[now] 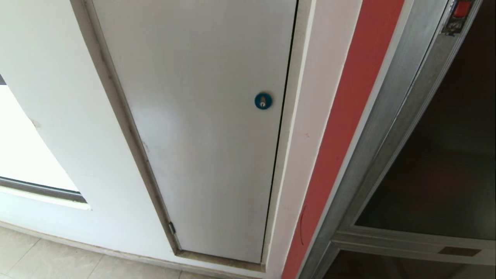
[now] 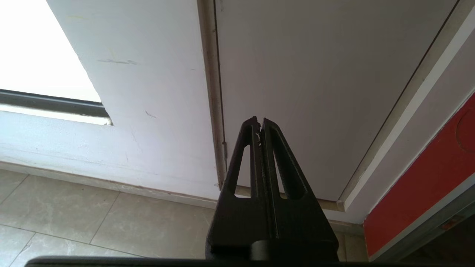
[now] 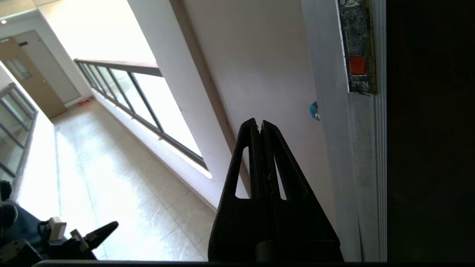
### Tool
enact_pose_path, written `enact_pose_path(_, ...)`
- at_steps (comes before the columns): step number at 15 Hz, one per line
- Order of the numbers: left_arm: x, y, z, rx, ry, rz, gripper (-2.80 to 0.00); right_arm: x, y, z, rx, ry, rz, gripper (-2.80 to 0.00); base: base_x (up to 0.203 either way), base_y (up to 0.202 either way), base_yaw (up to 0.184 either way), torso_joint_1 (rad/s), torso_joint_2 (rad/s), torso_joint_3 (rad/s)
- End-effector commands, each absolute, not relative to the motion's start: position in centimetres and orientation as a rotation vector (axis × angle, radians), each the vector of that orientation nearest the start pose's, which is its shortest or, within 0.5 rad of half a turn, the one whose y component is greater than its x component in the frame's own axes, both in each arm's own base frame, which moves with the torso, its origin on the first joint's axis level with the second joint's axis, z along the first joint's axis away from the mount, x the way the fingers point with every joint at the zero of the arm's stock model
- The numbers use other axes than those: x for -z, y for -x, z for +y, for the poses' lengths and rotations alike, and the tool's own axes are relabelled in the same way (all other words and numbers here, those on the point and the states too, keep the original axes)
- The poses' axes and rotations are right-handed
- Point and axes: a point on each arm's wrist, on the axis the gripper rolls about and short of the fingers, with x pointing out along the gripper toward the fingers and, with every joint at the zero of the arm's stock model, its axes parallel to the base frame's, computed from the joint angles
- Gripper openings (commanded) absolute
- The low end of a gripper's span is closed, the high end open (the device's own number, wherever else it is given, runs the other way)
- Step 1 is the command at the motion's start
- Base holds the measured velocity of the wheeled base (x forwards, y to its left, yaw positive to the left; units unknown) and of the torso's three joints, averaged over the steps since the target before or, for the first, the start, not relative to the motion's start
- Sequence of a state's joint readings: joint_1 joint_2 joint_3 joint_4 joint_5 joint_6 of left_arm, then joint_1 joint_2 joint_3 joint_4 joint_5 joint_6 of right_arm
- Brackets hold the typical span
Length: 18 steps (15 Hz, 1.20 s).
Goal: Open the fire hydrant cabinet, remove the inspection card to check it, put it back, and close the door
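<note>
Where the pale tiled floor (image 2: 74,218) meets the wall, a white panel (image 1: 201,128) with a round blue lock (image 1: 263,101) sits in a worn, greyish frame, and a red strip (image 1: 341,131) runs up just beside it. Left of the panel a bright window opening (image 1: 23,155) cuts into the white wall; the right wrist view looks along a sunlit corridor with a railing (image 3: 122,85) and a brown door at the far end (image 3: 33,78).

Right of the red strip stands the fire hydrant cabinet (image 1: 372,155) — a silver metal frame with its door (image 1: 441,162) shut, dark tinted glass that shows almost nothing behind it. A small orange-red latch (image 1: 462,8) sits high on the door's frame.

Low near the floor hangs the left gripper (image 2: 259,124), fingers pressed together, before the white panel. The right gripper (image 3: 259,125) — also closed, holding nothing — points at the wall near the cabinet's frame, below the latch.
</note>
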<state>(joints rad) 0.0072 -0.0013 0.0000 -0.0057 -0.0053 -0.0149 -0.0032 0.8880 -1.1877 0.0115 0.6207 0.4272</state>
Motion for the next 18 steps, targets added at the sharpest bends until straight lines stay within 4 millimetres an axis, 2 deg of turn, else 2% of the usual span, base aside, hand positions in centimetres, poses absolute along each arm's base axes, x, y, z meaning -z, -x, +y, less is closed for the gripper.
enact_pose_path(1,-7.6,2.3,0.0,-0.001,0.015,-0.006,-2.8,-38.9,-6.3,1.4,-0.691,-0.325,-0.116,-2.8,0.0,0.0,0.0,0.0,0.0,0.0)
enact_pose_path(10,-7.6,2.3,0.0,-0.003,0.015,-0.006,-2.8,-39.1,-8.5,1.5,-0.722,-0.339,-0.075,-2.8,0.0,0.0,0.0,0.0,0.0,0.0)
enact_pose_path(18,-7.6,2.3,0.0,-0.003,0.015,-0.006,-2.8,-40.4,-10.7,1.8,-0.749,-0.397,-0.061,-2.8,0.0,0.0,0.0,0.0,0.0,0.0)
